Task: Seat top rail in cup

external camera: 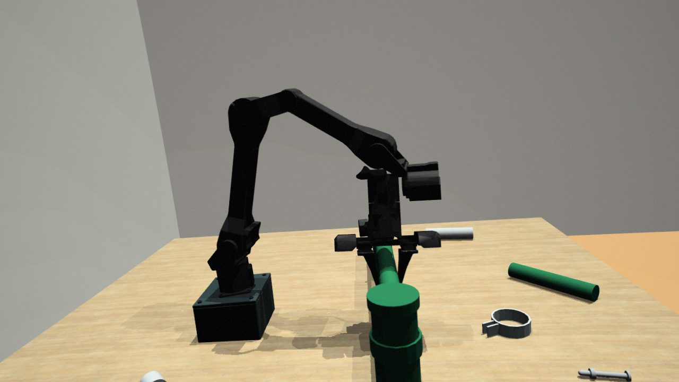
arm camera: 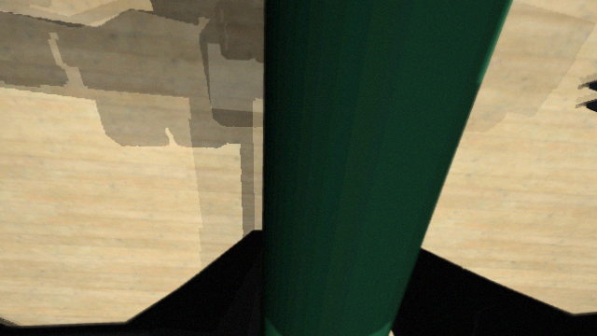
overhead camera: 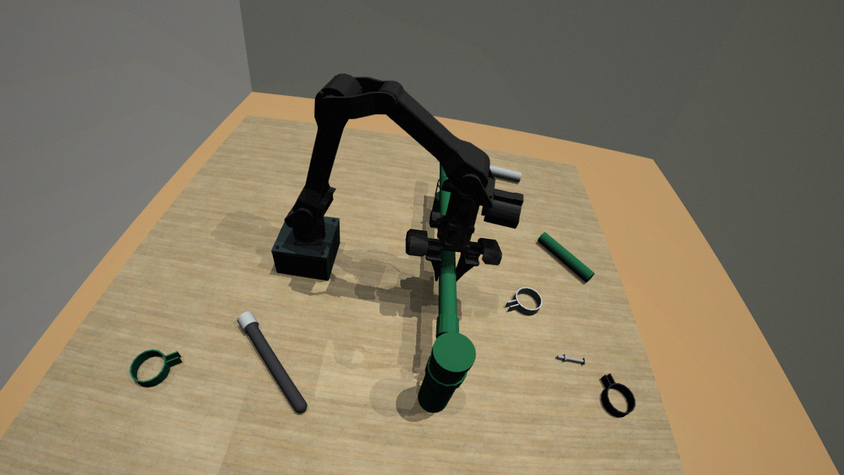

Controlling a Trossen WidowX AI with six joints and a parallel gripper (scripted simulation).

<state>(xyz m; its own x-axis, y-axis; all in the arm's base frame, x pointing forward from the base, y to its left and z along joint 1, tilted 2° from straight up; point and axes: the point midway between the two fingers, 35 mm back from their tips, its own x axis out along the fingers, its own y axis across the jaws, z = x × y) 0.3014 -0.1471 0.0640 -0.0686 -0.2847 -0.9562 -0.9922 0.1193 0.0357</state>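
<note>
Gripping rail (overhead camera: 446, 295), hand (overhead camera: 453, 260) astride (midway)

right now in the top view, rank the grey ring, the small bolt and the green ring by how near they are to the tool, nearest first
1. Grey ring: nearest, just off to the right of the tool, which grips the green rail.
2. Small bolt: farther out on that same right side, toward the camera.
3. Green ring: farthest, across the table at the left.
</note>
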